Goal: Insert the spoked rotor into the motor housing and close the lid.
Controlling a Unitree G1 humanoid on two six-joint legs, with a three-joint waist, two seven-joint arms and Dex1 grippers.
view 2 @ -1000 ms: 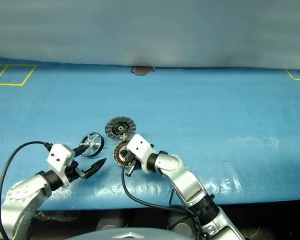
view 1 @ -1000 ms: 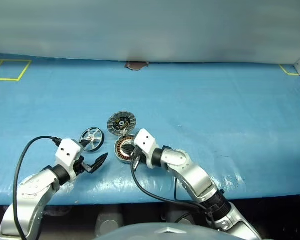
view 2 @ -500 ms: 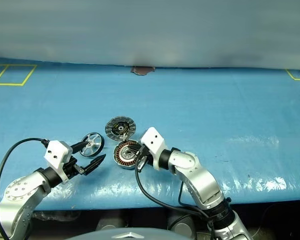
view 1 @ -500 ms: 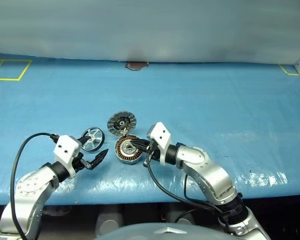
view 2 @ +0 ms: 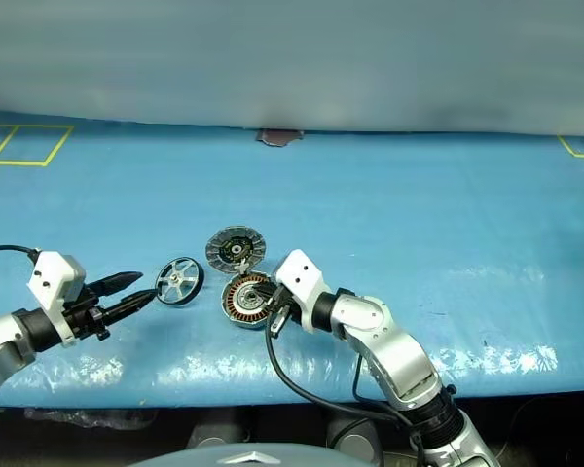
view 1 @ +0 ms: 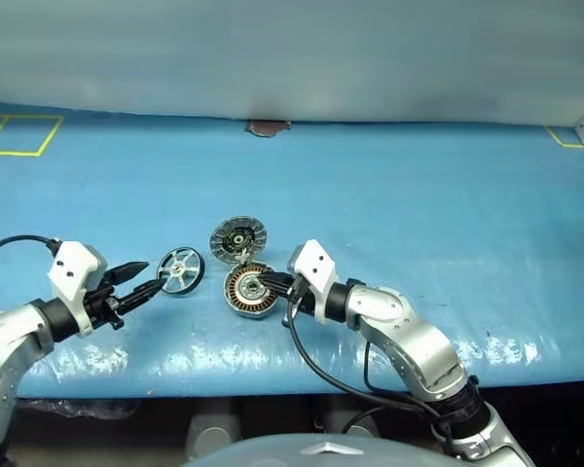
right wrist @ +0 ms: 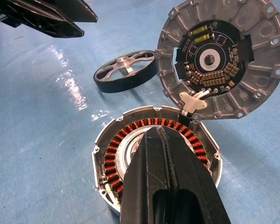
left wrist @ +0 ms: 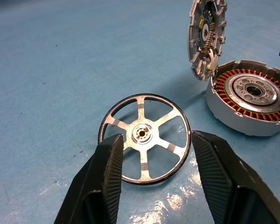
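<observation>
I line my spread left pincer (left wrist: pixel 151 179) around the spoked rotor (left wrist: pixel 144 133), not yet squeezing its rim, right pincer (right wrist: pixel 165 179) pressed together.

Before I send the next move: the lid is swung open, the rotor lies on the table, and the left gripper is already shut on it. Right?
Not quite. In the left wrist view the left gripper is open, its fingers either side of the spoked rotor without clamping it. The lid is open.

Bright even light; glare patches on blue table (view 1: pixel 438 195) near edge; frames sharp.
</observation>
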